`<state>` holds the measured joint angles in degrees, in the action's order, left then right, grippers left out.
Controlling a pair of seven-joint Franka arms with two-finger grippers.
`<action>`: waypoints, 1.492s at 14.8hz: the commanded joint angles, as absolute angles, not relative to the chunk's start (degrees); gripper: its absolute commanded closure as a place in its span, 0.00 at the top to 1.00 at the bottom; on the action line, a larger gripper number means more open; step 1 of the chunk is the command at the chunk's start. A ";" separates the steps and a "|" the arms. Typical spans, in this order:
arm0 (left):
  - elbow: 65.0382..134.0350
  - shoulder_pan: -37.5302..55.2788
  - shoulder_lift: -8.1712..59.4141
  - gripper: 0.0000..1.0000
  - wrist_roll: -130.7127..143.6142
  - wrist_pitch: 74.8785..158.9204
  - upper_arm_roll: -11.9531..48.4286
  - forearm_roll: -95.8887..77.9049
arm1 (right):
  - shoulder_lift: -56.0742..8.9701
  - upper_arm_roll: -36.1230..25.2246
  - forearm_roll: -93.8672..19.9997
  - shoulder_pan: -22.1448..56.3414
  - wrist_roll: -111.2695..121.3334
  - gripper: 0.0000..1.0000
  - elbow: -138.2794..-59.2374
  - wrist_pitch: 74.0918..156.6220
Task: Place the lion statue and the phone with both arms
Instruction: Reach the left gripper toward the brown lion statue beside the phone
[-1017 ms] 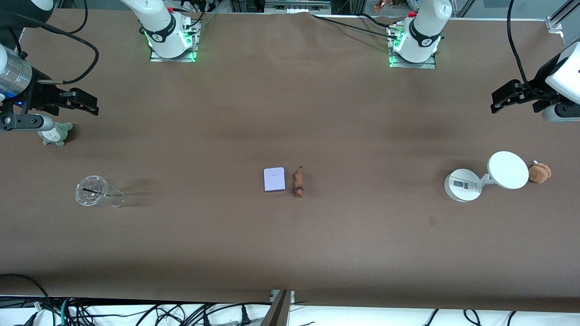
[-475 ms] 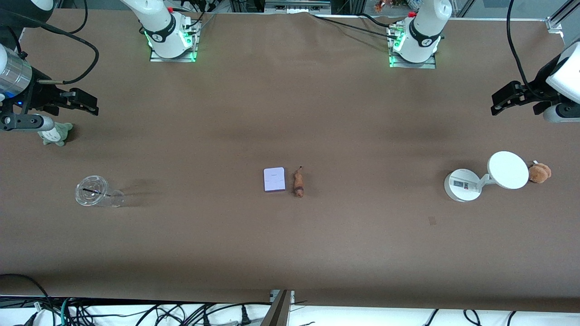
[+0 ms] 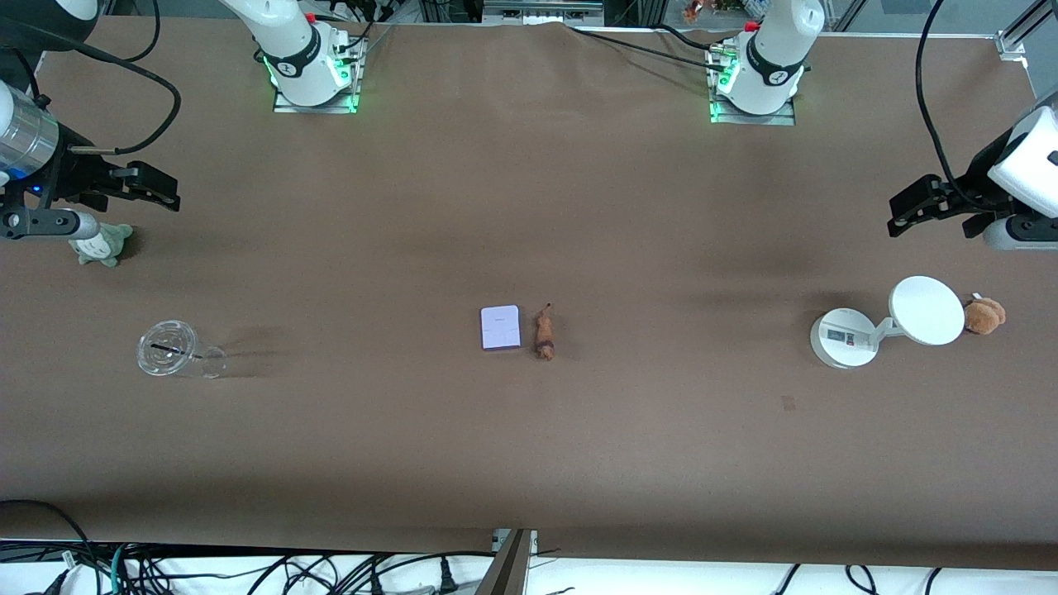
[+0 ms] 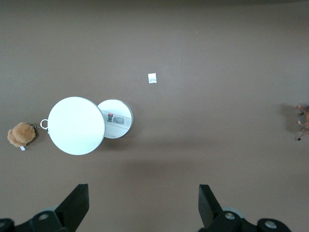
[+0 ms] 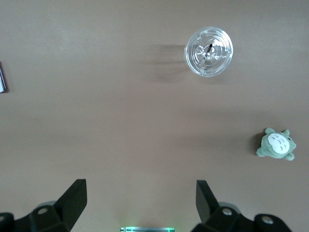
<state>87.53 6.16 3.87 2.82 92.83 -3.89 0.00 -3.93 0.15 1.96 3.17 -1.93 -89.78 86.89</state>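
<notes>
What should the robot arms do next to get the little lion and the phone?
Probably each open gripper should swing in toward the middle of the table. The phone and lion are side by side there, untouched. The left gripper and right gripper hang empty over the table's ends.

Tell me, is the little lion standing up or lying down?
Standing up. The lion statue stands upright on its legs on the table beside the phone.
</notes>
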 commanded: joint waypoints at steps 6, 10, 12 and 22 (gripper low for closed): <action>86.57 5.71 4.83 1.00 0.62 90.88 -2.11 3.09 | -5.27 0.26 1.50 3.08 -1.14 1.00 -87.36 86.49; 86.58 6.85 7.90 1.00 4.28 90.35 -2.02 -3.34 | -5.27 0.26 1.23 2.99 -1.23 1.00 -87.36 86.66; 86.13 9.65 10.88 1.00 13.40 91.84 -0.62 -3.43 | -5.27 0.26 1.23 2.99 -1.41 1.00 -87.36 86.66; 86.13 23.28 27.32 1.00 34.71 109.84 -0.61 -14.33 | -6.42 0.26 1.58 3.25 -1.58 1.00 -87.36 86.75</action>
